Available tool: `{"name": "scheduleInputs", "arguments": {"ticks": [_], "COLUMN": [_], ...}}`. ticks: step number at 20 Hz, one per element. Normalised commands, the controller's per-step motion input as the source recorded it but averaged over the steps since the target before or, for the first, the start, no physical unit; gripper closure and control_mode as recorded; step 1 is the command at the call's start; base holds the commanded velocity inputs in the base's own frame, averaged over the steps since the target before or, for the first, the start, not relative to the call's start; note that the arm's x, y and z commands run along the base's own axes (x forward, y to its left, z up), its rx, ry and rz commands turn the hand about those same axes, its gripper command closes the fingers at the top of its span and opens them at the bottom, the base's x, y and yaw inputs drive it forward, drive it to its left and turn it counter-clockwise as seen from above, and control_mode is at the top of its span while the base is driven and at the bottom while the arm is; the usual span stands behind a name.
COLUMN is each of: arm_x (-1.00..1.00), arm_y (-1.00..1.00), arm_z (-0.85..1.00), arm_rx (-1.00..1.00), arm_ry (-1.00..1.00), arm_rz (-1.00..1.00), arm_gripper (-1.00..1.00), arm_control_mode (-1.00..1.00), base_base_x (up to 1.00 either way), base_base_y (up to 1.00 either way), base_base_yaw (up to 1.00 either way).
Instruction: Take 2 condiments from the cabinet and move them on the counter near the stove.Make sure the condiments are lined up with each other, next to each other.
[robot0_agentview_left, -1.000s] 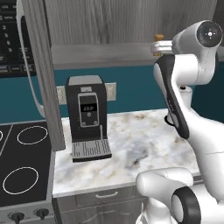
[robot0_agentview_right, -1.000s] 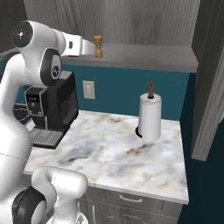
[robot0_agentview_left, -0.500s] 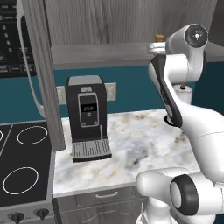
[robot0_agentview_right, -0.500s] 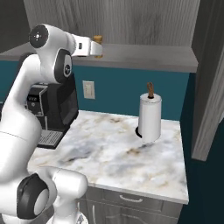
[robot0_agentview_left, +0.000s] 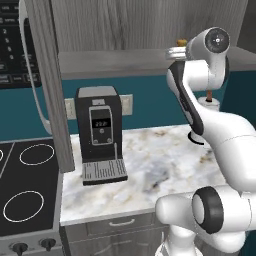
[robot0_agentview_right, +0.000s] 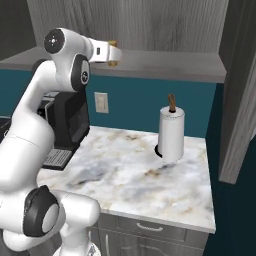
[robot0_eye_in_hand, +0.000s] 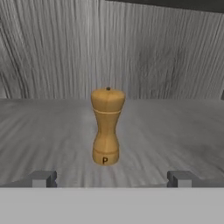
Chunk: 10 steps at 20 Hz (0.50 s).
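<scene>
The wooden mill (robot0_eye_in_hand: 106, 127) stands upright on the cabinet shelf (robot0_eye_in_hand: 175, 131), ahead of the open end effector (robot0_eye_in_hand: 111, 178).

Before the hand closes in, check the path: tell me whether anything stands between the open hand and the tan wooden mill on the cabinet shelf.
Nothing visible does. In the hand view the tan wooden mill stands upright on the grey shelf board, centred ahead of the open hand, with bare shelf between them.

Upright wooden mill (robot0_eye_in_hand: 106, 127) on grey cabinet shelf (robot0_eye_in_hand: 175, 131).
</scene>
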Motion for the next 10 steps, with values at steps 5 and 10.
{"name": "scheduleInputs", "arguments": {"ticks": [5, 10], "arm_x": [0.3, 0.23], "arm_y": [0.0, 0.0], "arm_z": [0.0, 0.0], "arm_rx": [0.0, 0.0], "arm_ry": [0.0, 0.0], "arm_rz": [0.0, 0.0], "arm_gripper": [-1.0, -1.0], "arm_control_mode": [-1.0, -1.0], "base_base_x": [0.0, 0.0], "base_base_y": [0.0, 0.0], "base_base_yaw": [0.0, 0.0]}}
